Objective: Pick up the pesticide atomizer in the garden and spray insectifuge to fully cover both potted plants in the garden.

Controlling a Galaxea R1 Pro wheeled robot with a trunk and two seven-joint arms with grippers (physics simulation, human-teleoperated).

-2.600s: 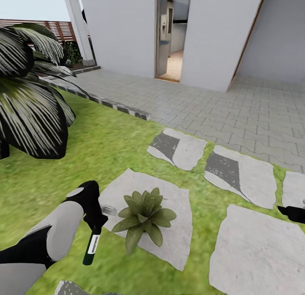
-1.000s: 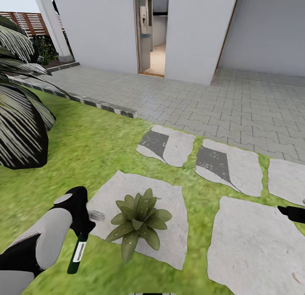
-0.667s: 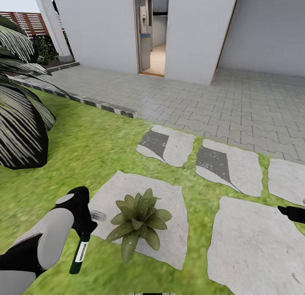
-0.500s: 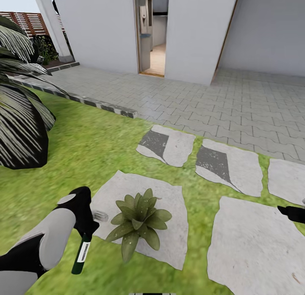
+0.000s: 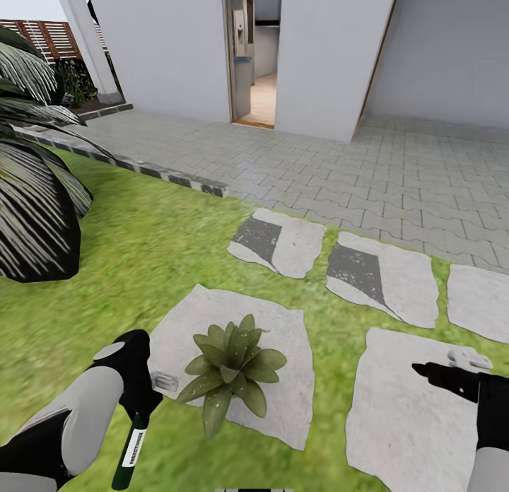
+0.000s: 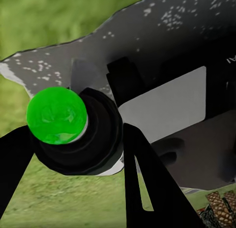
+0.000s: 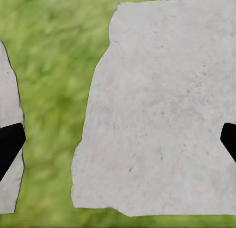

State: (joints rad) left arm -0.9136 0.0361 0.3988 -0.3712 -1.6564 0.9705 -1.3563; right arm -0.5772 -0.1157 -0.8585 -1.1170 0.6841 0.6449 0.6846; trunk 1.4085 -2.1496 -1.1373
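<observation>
Green atomizer cap (image 6: 56, 115) faces wrist lens; head view shows label (image 5: 132, 447).

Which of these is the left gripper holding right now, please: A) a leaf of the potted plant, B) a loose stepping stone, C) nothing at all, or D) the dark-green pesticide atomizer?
D: in the head view the left gripper is closed around the pesticide atomizer, whose bottle hangs down over the grass beside the potted plant.

Glossy dark-green atomizer (image 5: 129, 447), rough speckled stepping stone (image 5: 417, 407), matt paving (image 5: 396, 181)
</observation>
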